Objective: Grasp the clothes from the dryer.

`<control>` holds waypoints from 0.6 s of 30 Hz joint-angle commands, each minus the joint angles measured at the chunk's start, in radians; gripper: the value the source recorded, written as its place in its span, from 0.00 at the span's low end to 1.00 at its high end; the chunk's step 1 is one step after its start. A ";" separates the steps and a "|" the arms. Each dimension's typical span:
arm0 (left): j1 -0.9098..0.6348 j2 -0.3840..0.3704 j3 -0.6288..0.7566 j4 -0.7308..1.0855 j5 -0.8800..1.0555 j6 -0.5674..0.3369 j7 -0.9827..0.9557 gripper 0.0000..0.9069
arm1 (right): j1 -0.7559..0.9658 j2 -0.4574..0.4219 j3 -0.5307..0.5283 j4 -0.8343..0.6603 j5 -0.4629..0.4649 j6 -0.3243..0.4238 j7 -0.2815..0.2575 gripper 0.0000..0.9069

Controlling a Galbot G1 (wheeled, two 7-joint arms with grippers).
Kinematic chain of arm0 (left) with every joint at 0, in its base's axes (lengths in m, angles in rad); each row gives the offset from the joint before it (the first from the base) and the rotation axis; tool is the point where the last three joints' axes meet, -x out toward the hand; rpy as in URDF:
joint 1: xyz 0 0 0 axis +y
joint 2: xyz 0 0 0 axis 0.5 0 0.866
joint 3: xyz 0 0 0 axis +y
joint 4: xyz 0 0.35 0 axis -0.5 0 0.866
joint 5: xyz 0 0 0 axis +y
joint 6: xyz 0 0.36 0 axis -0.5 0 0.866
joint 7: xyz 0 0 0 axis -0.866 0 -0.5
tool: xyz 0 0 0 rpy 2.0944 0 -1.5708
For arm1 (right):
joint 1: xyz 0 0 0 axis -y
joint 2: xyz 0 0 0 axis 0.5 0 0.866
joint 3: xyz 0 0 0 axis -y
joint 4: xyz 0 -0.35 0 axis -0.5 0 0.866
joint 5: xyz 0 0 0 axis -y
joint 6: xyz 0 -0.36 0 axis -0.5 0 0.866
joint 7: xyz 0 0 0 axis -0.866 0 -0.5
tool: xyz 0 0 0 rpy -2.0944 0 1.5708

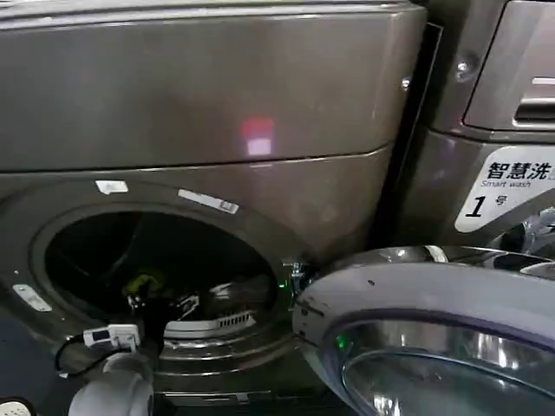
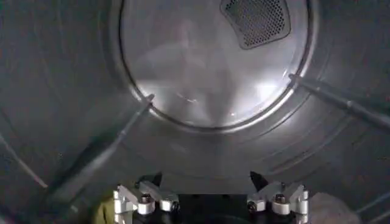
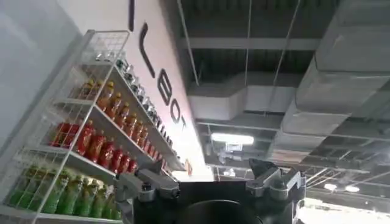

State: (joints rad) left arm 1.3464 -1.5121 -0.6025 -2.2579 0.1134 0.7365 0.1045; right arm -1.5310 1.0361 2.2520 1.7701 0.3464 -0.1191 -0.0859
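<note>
Nearest on the right, swung wide open: the grey-rimmed round glass door (image 1: 416, 347). Near left, reaching through the round mouth of the large dark bronze-grey metal dryer (image 1: 217, 95): left gripper (image 1: 160, 301), fingers (image 2: 137, 201) spread, clasping nothing. Just beside one finger, low on the near drum floor: the small soft lime-green clothes (image 1: 143, 283), touching or not, cannot tell. Probably best to shift toward that lime patch, centre it between the fingers, dip until both straddle a fold, then pinch slowly, keeping clear of the raised drum rib (image 2: 103, 152). Farther in, bare polished drum wall and a perforated vent (image 2: 256, 21) on the back plate, with nothing else lying there. Right gripper (image 3: 210, 182) parked outside the dryer, aimed at a ceiling, fingers parted, empty.
</note>
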 commanded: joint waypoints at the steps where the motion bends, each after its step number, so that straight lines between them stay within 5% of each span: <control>1: -0.108 0.015 0.004 0.103 0.407 -0.003 0.329 1.00 | 0.008 0.008 -0.016 0.009 -0.002 0.005 -0.012 1.00; 8: -0.216 0.059 0.002 0.169 0.818 -0.124 0.700 1.00 | 0.007 0.019 -0.025 0.015 -0.002 0.008 -0.014 1.00; 11: -0.260 0.077 -0.017 0.197 1.015 -0.313 0.890 1.00 | 0.001 0.021 -0.021 0.012 -0.002 0.012 -0.015 1.00; 18: -0.330 0.087 -0.041 0.218 1.164 -0.595 1.132 1.00 | -0.008 0.029 -0.018 0.012 -0.002 0.017 -0.015 1.00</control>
State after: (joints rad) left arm 1.1333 -1.4470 -0.6259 -2.0998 0.8566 0.6930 0.7792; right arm -1.5368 1.0629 2.2361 1.7815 0.3444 -0.1033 -0.0990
